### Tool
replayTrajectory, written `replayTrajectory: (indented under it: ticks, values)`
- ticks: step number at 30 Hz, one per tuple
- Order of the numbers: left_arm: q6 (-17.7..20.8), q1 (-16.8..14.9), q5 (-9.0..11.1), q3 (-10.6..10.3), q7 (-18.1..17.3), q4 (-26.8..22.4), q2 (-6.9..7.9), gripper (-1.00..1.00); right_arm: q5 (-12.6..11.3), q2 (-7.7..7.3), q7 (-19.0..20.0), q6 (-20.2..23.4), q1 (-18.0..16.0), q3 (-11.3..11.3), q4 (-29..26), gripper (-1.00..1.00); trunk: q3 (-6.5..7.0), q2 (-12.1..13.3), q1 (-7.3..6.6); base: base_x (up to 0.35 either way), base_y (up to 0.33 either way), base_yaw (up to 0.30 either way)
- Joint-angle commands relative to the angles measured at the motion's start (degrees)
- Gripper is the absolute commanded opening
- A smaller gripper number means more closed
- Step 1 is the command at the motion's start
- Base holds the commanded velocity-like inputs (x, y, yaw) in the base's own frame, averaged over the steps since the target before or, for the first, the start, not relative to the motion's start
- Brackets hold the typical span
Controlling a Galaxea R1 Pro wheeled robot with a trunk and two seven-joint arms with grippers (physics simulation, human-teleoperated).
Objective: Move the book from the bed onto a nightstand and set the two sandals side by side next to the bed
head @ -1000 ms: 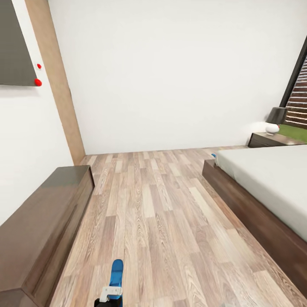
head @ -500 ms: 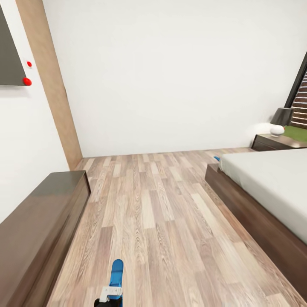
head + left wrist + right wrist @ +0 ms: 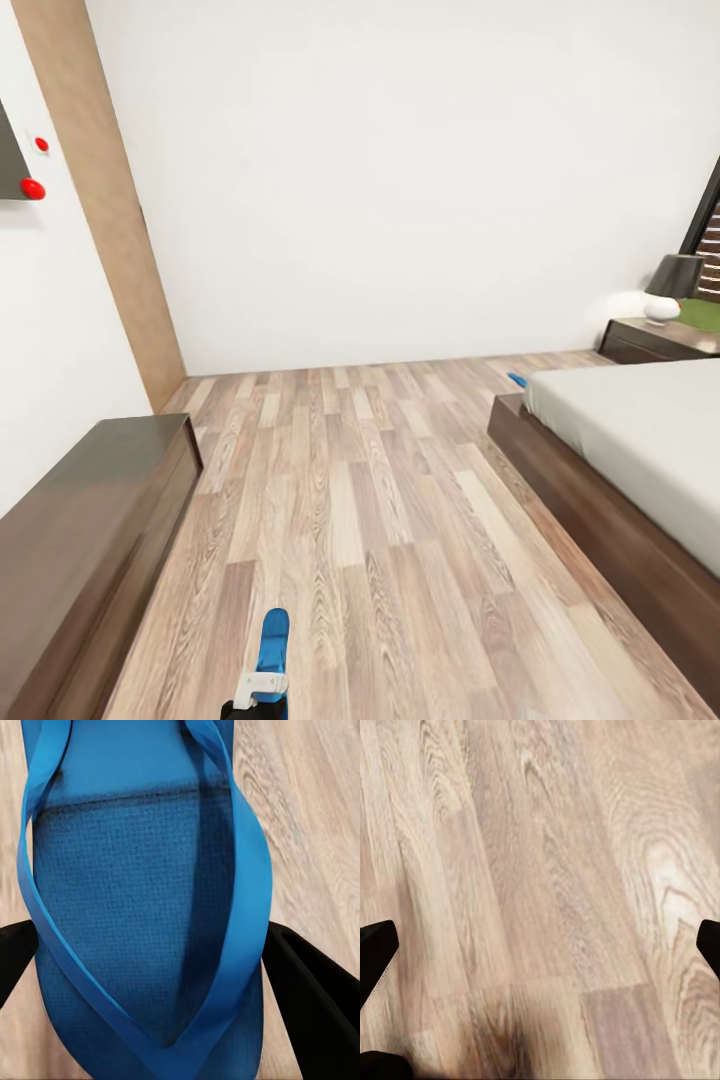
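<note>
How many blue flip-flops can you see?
2. One sandal is gripped in the left claw; a second blue sandal peeks out on the floor at the bed's far corner, mostly hidden.

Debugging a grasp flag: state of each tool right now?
Left tool: shut on a blue sandal, fingers at both its edges.
Right tool: open, nothing between its fingers, wood floor beneath.
</note>
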Motion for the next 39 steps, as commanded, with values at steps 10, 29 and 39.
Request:
replayTrajectory:
  ticks: [10,29,39]
  values:
    - [-0.19,-0.05,0.61,-0.49,-0.17,0.07,-0.05,-1.00,-0.22,-0.01,0.19,-0.06,-0.04,0.06,0.06,1.00,-0.05,-0.02,0.02,0.333,0.000,0.000]
    - [-0.19,-0.06,0.64,-0.41,-0.17,0.00,-0.35,-1.00,-0.22,-0.01,0.14,-0.06,-0.04,0.07,0.06,1.00,-0.05,-0.02,0.02,0.333,0.000,0.000]
    - [-0.19,-0.03,0.64,-0.35,-0.17,0.01,-0.35,-1.00,-0.22,-0.01,0.12,-0.06,-0.04,0.07,0.06,1.00,-0.05,-0.02,0.02,0.332,0.000,0.000]
